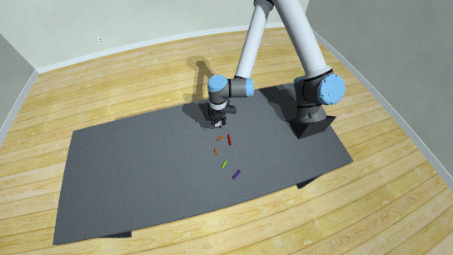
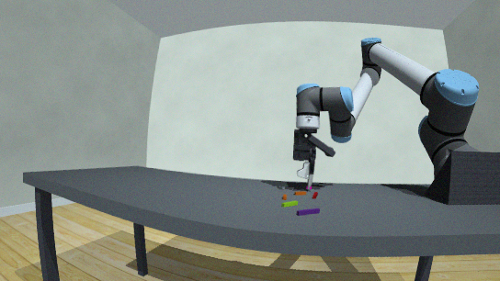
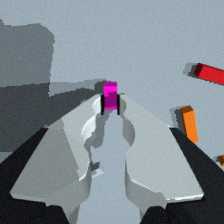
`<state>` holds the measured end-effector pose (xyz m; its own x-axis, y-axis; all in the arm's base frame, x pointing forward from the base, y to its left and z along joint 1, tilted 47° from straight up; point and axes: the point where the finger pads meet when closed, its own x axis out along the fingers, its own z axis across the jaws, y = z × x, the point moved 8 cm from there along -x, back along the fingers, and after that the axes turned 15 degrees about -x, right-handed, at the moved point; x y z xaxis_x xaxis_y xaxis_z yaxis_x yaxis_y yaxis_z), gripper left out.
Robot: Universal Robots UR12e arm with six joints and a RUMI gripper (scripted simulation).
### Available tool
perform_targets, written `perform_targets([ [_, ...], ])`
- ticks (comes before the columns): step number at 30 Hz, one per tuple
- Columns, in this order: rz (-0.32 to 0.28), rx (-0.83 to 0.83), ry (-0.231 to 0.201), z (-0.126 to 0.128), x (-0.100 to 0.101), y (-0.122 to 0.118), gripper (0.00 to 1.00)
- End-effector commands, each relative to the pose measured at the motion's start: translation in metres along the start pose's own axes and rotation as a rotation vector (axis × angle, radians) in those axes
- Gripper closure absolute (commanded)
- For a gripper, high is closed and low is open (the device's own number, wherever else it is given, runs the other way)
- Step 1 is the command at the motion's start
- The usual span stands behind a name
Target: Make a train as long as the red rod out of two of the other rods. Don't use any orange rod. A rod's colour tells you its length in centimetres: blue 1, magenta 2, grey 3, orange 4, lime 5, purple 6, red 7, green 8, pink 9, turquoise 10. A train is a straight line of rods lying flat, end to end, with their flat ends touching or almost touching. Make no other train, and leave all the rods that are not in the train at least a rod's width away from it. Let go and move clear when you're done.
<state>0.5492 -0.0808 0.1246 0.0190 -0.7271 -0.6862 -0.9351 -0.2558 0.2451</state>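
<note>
My gripper [image 1: 218, 123] [image 2: 310, 184] [image 3: 110, 95] is shut on a short magenta rod [image 3: 110, 94] [image 2: 309, 187] and holds it just above the table, at the far end of the group of rods. The red rod [image 1: 229, 139] [image 2: 314, 195] [image 3: 210, 73] lies close by. One orange rod [image 1: 220, 138] [image 2: 300, 193] [image 3: 189, 123] lies beside the red rod, and a second orange rod [image 1: 216, 151] [image 2: 284, 196] lies further forward. A lime rod [image 1: 224, 164] [image 2: 289, 204] and a purple rod [image 1: 236, 173] [image 2: 308, 211] lie nearer the front, apart from each other.
All the rods lie on a dark grey table [image 1: 125, 167] [image 2: 138, 193]. The arm's base [image 1: 312, 121] [image 2: 469, 179] stands at the table's right rear. A wooden floor surrounds the table.
</note>
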Motion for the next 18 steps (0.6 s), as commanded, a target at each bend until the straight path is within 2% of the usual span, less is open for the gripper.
perform_targets([
  [1, -0.001, 0.0, 0.0, -0.0001, 0.0037, -0.0002, 1.0],
  [18, -0.001, 0.0, 0.0, -0.0001, 0.008, -0.0002, 1.0],
])
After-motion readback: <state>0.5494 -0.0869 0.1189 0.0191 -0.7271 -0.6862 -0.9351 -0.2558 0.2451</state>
